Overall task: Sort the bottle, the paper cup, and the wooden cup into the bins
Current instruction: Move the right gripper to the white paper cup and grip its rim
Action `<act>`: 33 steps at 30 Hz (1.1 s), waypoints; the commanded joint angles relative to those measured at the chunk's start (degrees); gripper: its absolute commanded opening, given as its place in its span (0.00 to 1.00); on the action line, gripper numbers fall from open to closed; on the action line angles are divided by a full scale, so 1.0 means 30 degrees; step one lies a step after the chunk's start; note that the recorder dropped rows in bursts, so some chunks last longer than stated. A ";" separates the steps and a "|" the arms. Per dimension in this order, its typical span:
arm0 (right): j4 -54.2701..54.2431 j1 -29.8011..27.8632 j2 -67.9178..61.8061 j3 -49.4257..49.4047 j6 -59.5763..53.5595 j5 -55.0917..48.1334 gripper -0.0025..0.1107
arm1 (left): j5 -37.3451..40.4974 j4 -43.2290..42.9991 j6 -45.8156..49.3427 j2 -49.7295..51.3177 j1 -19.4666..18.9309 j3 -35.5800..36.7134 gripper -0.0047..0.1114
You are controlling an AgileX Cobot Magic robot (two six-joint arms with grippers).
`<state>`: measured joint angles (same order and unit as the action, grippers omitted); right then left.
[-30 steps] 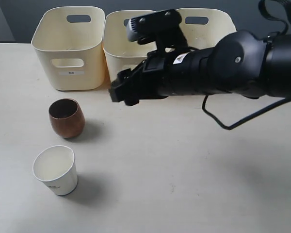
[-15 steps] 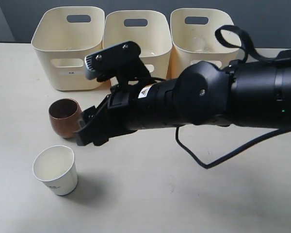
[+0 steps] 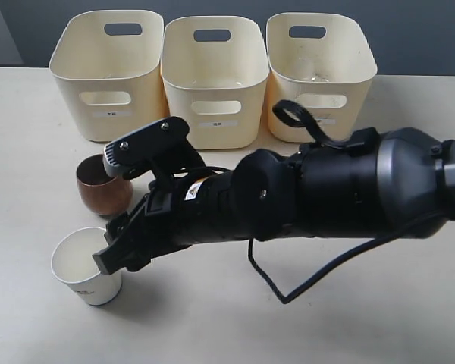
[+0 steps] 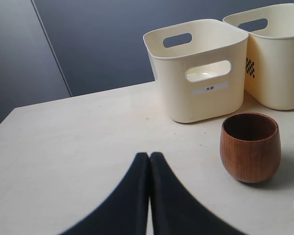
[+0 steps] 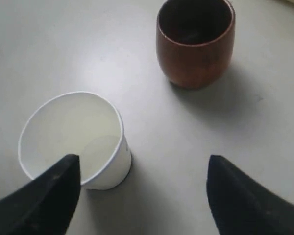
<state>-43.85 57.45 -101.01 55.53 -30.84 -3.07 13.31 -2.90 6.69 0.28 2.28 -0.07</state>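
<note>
Near the bench's front left corner stands the paper cup (image 3: 86,267), upright. The right gripper (image 5: 142,166) hangs close above it, jaws spread wide and empty, one finger over the rim. The step in hand looks like reaching for this cup. Next the gripper should centre on the cup, lower, and close gently, since paper crushes. Just behind stands the wooden cup (image 3: 102,189). The left gripper (image 4: 149,164) is pressed together, empty. Three bins (image 3: 76,98) line the far edge.

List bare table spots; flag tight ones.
Free: table left of the reddish-brown wooden cup and white paper cup; front-right stretch nearer the camera than the black arm. Crowded: open right gripper at the paper cup; arm covering the middle before the cream plastic bins.
</note>
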 commanded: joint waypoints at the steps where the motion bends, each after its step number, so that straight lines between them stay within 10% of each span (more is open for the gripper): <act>1: -0.0116 0.0498 -0.0349 0.0086 -0.0031 0.0655 0.63 | -0.0016 -0.0078 -0.0036 -0.0095 0.0061 0.0025 0.04; 33: -0.1054 0.0938 -0.1203 0.0086 0.1410 0.2975 0.63 | -0.0016 -0.0078 -0.0036 -0.0095 0.0061 0.0025 0.04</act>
<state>-47.06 60.06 -104.73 55.53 -27.20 5.39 13.31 -2.90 6.69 0.28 2.28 -0.07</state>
